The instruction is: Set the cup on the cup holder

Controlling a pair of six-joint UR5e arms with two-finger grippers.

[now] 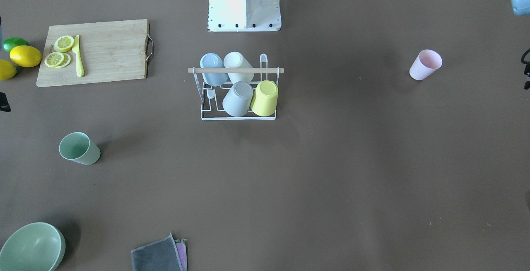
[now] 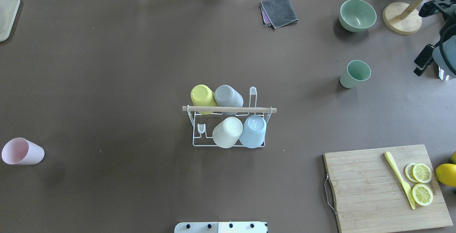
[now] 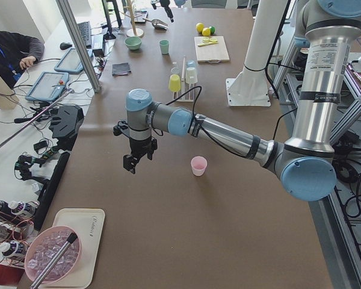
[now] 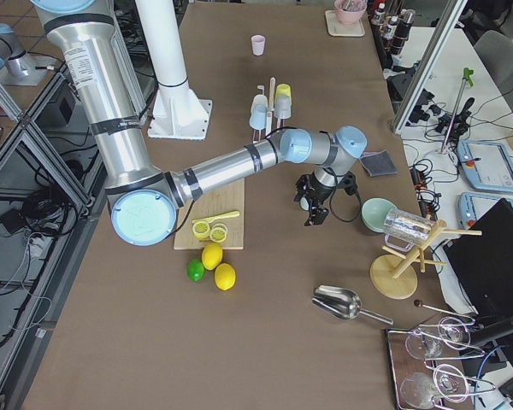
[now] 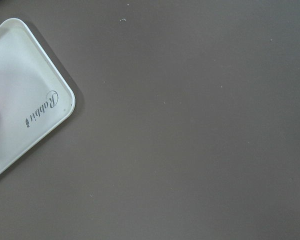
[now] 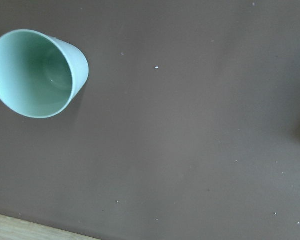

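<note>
From where I stand, the cup holder (image 2: 205, 145) sits mid-table with four cups already upturned on it: a yellow cup (image 2: 203, 98), a grey cup (image 2: 228, 97), a cream cup (image 2: 228, 131) and a blue cup (image 2: 253, 131). Two free prongs (image 2: 253, 92) remain, one beside the grey cup and a short one beside the cream cup. Two cups stand loose, mouths up, well apart from the rack: a pink cup (image 2: 22, 151) on the robot's left and a green cup (image 2: 354, 73) on its right.

The left gripper (image 3: 134, 164) hangs over bare table near the pink cup, the right gripper (image 4: 316, 213) near the green one (its wrist camera catches that cup). Both stand open.

My worry is the landing. Each free prong sits just beside a seated cup and below the wooden rod (image 2: 249, 110), so a cup brought in tilted could knock a neighbour off or shove the light rack. The cup also needs flipping, and its smooth tapered wall might slip in that turn
</note>
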